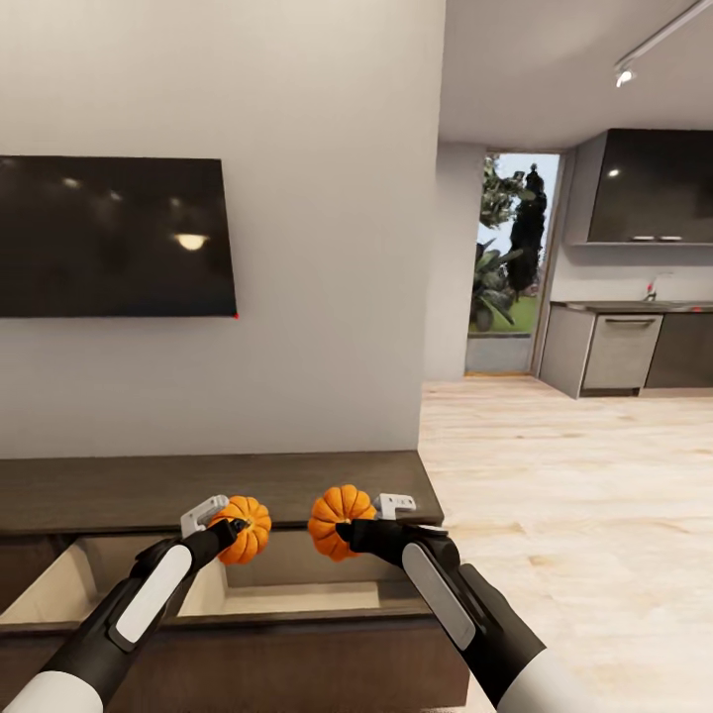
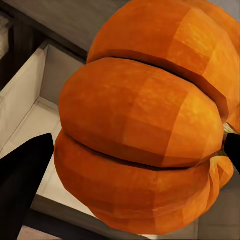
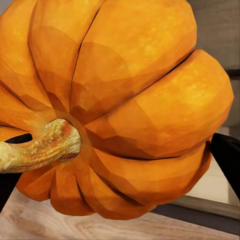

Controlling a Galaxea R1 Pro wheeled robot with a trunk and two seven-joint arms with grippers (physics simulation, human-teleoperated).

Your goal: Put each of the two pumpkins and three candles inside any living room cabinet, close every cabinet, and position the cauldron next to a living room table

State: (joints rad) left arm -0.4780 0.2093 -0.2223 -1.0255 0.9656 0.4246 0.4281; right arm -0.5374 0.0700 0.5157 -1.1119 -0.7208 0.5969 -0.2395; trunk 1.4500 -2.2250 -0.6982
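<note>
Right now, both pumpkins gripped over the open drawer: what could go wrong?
1. The right pumpkin, in the right gripper, hangs near the cabinet top's front edge; released here, it might hit the edge rather than drop in.
2. The left pumpkin, in the left gripper, might roll once dropped.

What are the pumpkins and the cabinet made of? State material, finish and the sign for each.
Pumpkins: matte orange ribbed rind, faceted, possibly real or moulded; one shows a rough yellowish stem. Cabinet: dark-brown wood look, faint grain, satin top; pale, smooth inside its open drawer.
</note>
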